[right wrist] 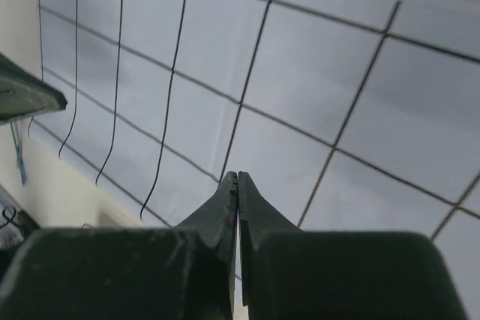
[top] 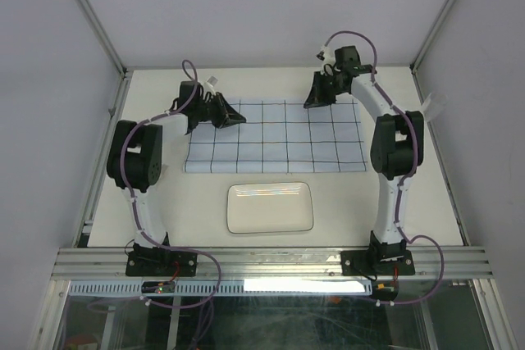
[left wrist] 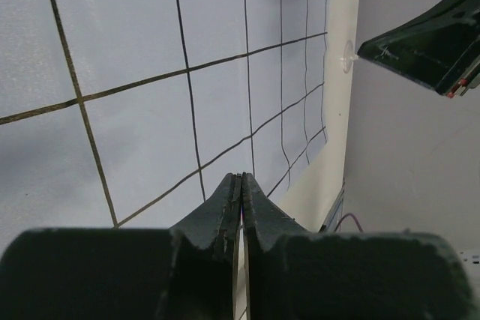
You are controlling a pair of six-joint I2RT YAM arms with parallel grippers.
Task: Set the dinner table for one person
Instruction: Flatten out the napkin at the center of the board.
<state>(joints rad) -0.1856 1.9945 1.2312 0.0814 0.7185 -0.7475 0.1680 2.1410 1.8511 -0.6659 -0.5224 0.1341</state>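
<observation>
The dinner table (top: pixel 344 202) is a cream-white top. A pale-blue cloth with dark grid lines (top: pixel 279 138) lies flat on its far half. A white rectangular plate (top: pixel 269 207) sits just in front of the cloth. My left gripper (top: pixel 238 118) is shut over the cloth's far left part. My right gripper (top: pixel 311 103) is shut over the cloth's far edge, right of centre. In the left wrist view the jaws (left wrist: pixel 241 179) are together above the cloth (left wrist: pixel 135 43). In the right wrist view the jaws (right wrist: pixel 238 177) are together above the cloth (right wrist: pixel 300 73). No cloth shows pinched between either pair.
Aluminium rails (top: pixel 271 261) edge the table's near side and posts stand at the far corners. Grey walls close in the left, right and back. The right gripper (left wrist: pixel 427 43) shows in the left wrist view; the left gripper (right wrist: pixel 26 95) shows in the right wrist view.
</observation>
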